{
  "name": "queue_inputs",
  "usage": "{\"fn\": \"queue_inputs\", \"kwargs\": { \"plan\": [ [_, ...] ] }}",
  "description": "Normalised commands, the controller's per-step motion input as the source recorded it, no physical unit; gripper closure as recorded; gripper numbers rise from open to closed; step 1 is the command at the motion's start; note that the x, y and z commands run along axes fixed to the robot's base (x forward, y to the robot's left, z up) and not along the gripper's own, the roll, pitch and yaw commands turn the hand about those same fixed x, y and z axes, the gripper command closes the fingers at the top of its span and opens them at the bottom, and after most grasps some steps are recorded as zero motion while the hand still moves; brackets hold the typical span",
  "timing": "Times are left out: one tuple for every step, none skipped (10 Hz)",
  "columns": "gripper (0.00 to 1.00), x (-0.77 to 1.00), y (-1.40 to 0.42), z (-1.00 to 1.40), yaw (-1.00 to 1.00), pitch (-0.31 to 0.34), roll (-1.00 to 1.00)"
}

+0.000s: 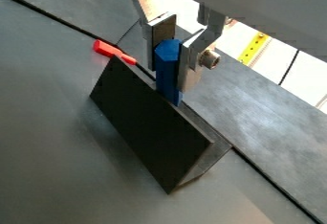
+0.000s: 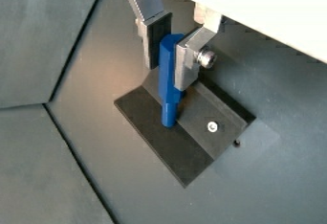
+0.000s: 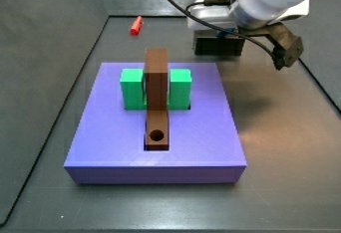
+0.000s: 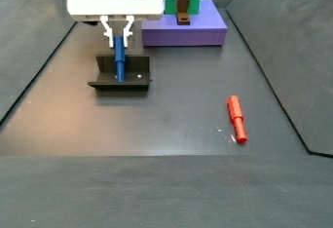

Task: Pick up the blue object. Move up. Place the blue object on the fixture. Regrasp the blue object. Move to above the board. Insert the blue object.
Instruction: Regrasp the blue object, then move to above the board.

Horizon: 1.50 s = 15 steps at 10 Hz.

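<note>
While the tool (image 2: 171, 54) stood over the fixture (image 4: 121, 78), its fingers (image 2: 194, 54) flanked the slanted blue object (image 2: 170, 79), which rested on the fixture's base plate; they clamped it.

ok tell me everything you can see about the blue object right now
The blue object is a slim, straight, matte blue bar, plastic by its look. It leans at a slant, its lower end on the base plate of the fixture, close to the fixture's upright wall in a wrist view. The gripper is right over it, with the fingers on either side of its upper part; they press on it. A side view shows it away from the purple board.
</note>
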Motion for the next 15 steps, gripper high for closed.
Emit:
{"fn": "queue_inputs", "kwargs": {
  "plan": [
    [1.00,0.00,0.00,0.00,0.00,0.000,0.00],
    [1.00,0.00,0.00,0.00,0.00,0.000,0.00],
    [1.00,0.00,0.00,0.00,0.00,0.000,0.00],
    [1.00,0.00,0.00,0.00,0.00,0.000,0.00],
    [1.00,0.00,0.00,0.00,0.00,0.000,0.00],
    [1.00,0.00,0.00,0.00,0.00,0.000,0.00],
    [1.00,0.00,0.00,0.00,0.00,0.000,0.00],
    [1.00,0.00,0.00,0.00,0.00,0.000,0.00],
    [1.00,0.00,0.00,0.00,0.00,0.000,0.00],
    [1.00,0.00,0.00,0.00,0.00,0.000,0.00],
    [1.00,0.00,0.00,1.40,0.00,0.000,0.00],
    [1.00,0.02,-0.04,1.40,0.02,-0.038,-0.04],
    [1.00,-0.01,-0.02,1.40,0.02,-0.053,-0.08],
    [1.00,0.00,-0.01,1.40,0.00,-0.047,-0.04],
    [1.00,0.01,-0.04,1.40,-0.02,0.000,-0.01]
  ]
}}
